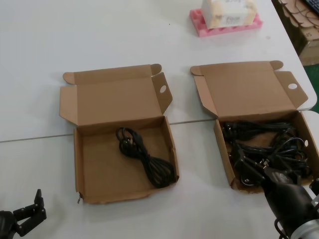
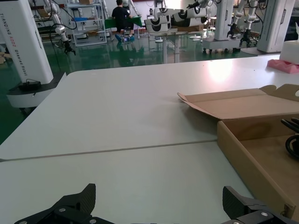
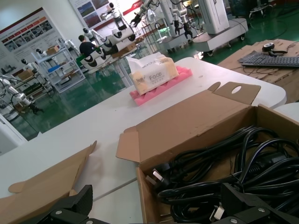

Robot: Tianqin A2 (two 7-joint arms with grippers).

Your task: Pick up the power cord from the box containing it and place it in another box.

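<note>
Black power cords (image 1: 264,144) tangled in right cardboard box (image 1: 223,142); right gripper (image 1: 264,175) at its 6 o'clock, fingers spread, grasping nothing. Risk: snagging several cords together. Left gripper (image 1: 31,208) idle, released, 7 o'clock of left box (image 1: 77,164).

1. Bright, even light fills the room from above.
2. My white table (image 1: 99,30) looks washed out in the upper left of my head view.
3. A pale shine sits on it, upper right of my left wrist view.
4. Shadows are soft and small.
5. My right gripper (image 1: 269,174) looks blurry, lower right.
</note>
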